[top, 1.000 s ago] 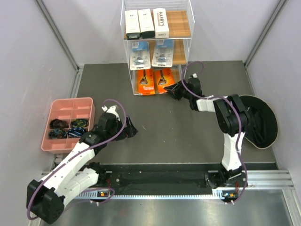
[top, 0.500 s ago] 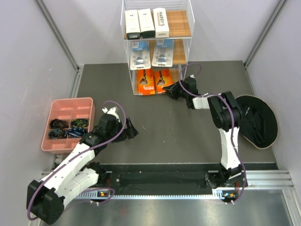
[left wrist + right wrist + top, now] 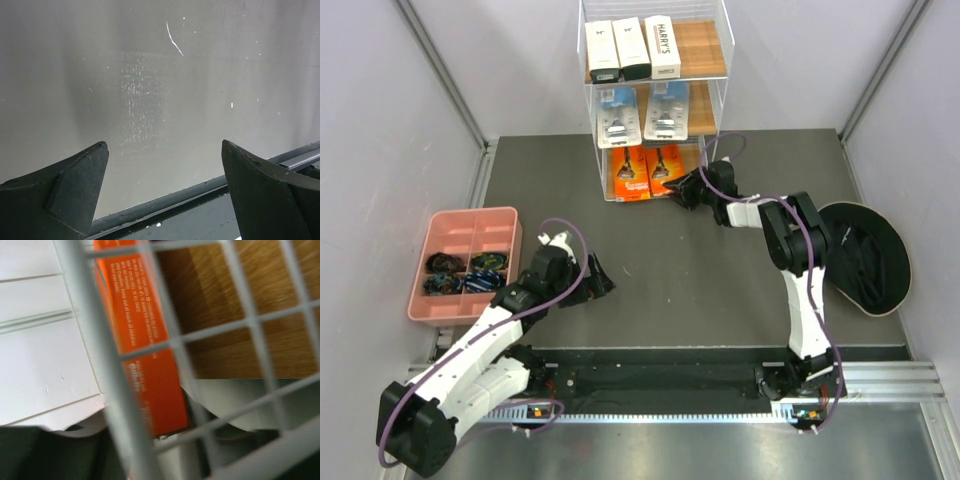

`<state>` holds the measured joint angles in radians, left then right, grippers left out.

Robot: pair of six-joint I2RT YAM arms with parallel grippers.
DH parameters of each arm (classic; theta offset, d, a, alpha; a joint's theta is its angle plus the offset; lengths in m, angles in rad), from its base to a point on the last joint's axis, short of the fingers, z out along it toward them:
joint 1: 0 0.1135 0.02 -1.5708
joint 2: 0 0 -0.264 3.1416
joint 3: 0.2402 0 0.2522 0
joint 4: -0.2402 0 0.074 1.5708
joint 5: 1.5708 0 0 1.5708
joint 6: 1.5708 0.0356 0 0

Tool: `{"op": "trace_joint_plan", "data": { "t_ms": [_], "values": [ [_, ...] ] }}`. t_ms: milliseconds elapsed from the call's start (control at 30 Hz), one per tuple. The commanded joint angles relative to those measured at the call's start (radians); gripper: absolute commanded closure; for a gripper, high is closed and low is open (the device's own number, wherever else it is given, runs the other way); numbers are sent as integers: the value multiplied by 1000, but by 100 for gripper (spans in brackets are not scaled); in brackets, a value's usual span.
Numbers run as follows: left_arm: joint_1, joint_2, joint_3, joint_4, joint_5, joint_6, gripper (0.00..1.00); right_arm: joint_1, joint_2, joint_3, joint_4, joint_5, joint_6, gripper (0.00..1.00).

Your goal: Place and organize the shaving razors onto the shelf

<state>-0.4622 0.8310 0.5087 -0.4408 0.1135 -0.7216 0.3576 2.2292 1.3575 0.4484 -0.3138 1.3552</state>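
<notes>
The shelf [image 3: 705, 50] stands at the far middle. Its top tier holds three long white boxes [image 3: 631, 48], one marked HARRY'S [image 3: 662, 47]. The middle tier holds two blue-clear blister packs [image 3: 617, 115]. The bottom tier holds two orange cards [image 3: 630, 173]. My right gripper [image 3: 683, 188] is at the shelf's lower right corner, beside the right orange card [image 3: 665, 168]. The right wrist view shows that card [image 3: 150, 375] through the white wire grid [image 3: 100, 340], with my fingers hidden. My left gripper [image 3: 598, 278] hovers open and empty over the mat, its fingers [image 3: 75, 185] wide apart.
A pink compartment tray [image 3: 468, 212] with dark small items [image 3: 465, 272] sits at the left. A black round object [image 3: 865, 255] lies at the right edge. Grey walls close in on both sides. The wooden bottom tier [image 3: 235, 315] shows behind the wire.
My right gripper has moved down a little and is up against the shelf's bottom tier beside the right orange card. My left gripper has drifted slightly nearer, still open.
</notes>
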Motion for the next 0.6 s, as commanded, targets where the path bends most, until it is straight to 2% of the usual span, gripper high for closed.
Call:
{"op": "trace_joint_plan", "data": {
  "t_ms": [0,200,333,433,567],
  "values": [
    [5,-24,-6,53,11,-9,1,3,17,19,15,-5,-7,56],
    [7,-32,-7,45,23,-12,1,3,17,-1,33,-45,-18,39],
    [5,-35,-12,45,31,-16,1,3,-3,-43,36,-47,-14,21],
    [5,-36,-15,43,32,-16,1,3,-19,-75,49,-48,-10,16],
    [5,-44,-22,44,35,-21,1,3,-32,-132,99,-59,12,16]
  ]
}}
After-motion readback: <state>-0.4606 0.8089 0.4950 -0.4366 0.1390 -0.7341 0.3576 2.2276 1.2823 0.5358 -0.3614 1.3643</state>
